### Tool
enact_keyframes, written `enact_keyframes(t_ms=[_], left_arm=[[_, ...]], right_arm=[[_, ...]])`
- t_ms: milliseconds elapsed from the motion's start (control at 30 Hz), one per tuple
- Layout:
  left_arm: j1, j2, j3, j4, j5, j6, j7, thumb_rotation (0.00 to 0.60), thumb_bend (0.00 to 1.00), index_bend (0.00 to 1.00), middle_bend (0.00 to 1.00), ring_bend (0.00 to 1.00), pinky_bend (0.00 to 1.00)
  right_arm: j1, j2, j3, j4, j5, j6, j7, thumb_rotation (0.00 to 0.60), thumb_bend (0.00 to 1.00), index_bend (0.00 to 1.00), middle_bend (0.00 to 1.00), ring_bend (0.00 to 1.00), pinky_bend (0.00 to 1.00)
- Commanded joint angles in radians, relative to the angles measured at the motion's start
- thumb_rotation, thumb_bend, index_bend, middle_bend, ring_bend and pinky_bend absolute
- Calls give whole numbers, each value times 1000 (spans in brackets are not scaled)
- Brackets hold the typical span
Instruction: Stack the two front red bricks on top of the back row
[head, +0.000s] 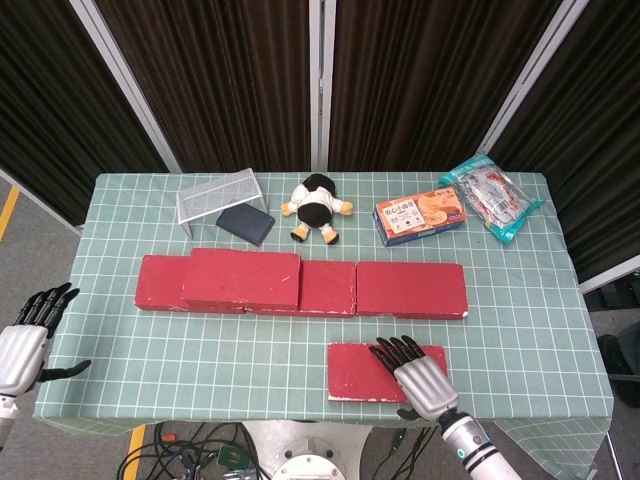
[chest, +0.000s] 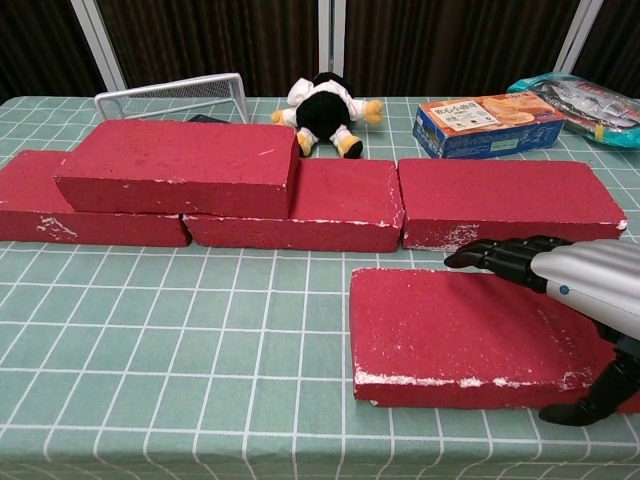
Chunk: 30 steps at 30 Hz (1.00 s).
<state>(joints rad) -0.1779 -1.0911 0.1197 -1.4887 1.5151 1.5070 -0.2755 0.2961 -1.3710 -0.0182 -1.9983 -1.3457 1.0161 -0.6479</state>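
One red brick (head: 355, 372) (chest: 450, 330) lies flat near the table's front edge. My right hand (head: 415, 375) (chest: 560, 285) reaches over its right half, fingers stretched above the top face and the thumb down by the front edge; it grips nothing. Behind stands the back row: a left brick (head: 158, 284), a middle brick (head: 328, 287) and a right brick (head: 412, 289) (chest: 505, 205). A second-layer brick (head: 242, 278) (chest: 180, 165) lies across the left and middle ones. My left hand (head: 22, 345) hangs open beyond the table's left edge.
Along the back of the green checked table (head: 250, 350) stand a wire rack (head: 218, 195), a dark pouch (head: 245, 222), a plush toy (head: 317, 207), a cracker box (head: 420, 215) and a snack bag (head: 490, 198).
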Motion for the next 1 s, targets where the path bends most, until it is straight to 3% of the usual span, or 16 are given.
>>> enact_keyframes(t_ms=[33,400,767,1000], left_arm=[[6,-4,-7,9,6,-3,-7,600,0,47,0,0,0],[17,-6,-31,21,18,-26,-20,600,0,47,0,0,0],[30,-9,-43,24,19,-55,-37,600,0,47,0,0,0],[33,-8,-51,26,25,-63,-51,600,0,48,0,0,0]], right_arm=[[7,-25,12,17,22,19,3,600,0,0,0,0,0],[52,-45,37,53,137,-3,64,600,0,0,0,0,0],[91,-41,28,75,170,-23,113,600,0,0,1,0,0],[95,-52,22,85,153,11,127,600,4,0,114,13,2]])
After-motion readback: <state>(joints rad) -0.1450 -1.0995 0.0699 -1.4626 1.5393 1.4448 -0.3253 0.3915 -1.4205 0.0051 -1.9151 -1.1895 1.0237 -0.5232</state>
